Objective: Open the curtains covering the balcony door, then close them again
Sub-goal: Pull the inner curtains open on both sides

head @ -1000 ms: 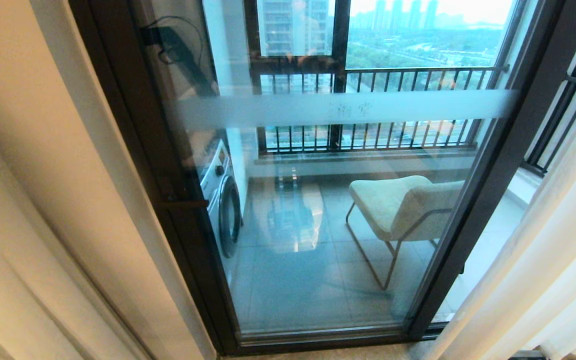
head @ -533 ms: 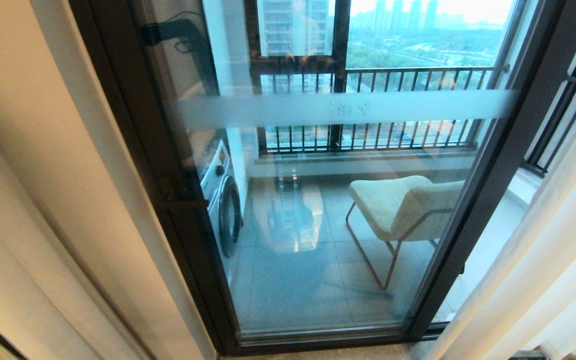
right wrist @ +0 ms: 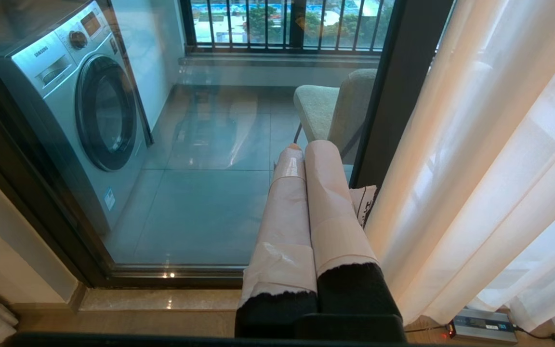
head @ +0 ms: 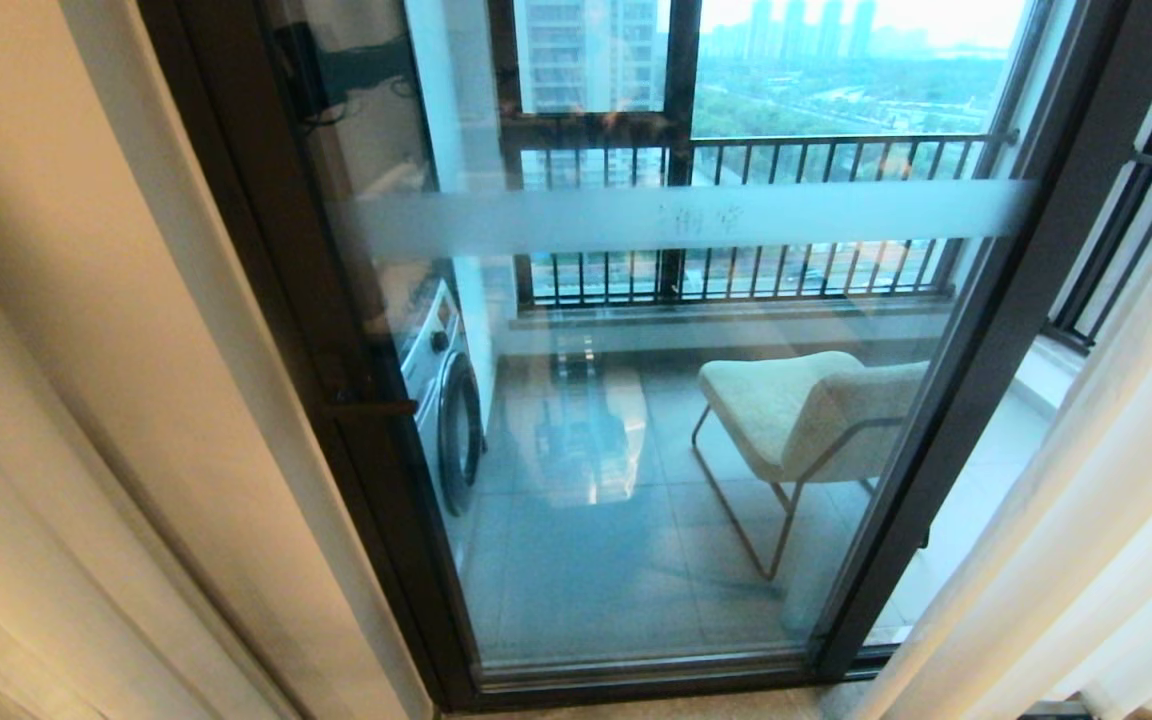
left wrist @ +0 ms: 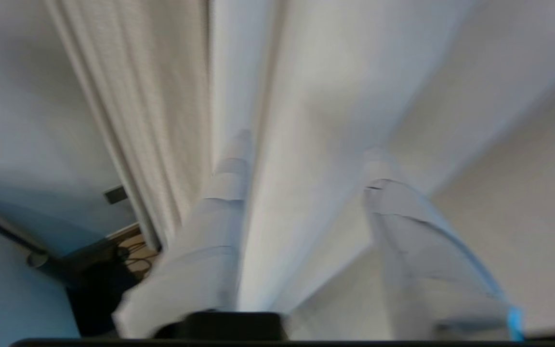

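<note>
The balcony door stands uncovered in the head view, its glass and frosted band in plain sight, with a washing machine and a chair out on the balcony beyond. The curtains are drawn off to both sides: the thick cream drape hangs against the door's left frame and the white sheer against the right frame. So the opening half looks done, and the step in hand is most likely the pull that closes them again.

The left hand is out of the head view; its wrist camera shows it in among pale pleats, its taped fingers apart with a fold of fabric running between them. Whether that fold is pinched tight cannot be told.

To do this well, the left hand should close firmly on a fold near the drape's leading edge rather than on a loose middle pleat, then draw it level across the glass towards the right frame, so the fabric glides along its rail instead of dragging.

The right hand is parked low before the door, fingers pressed together on nothing, just beside the sheer.
</note>
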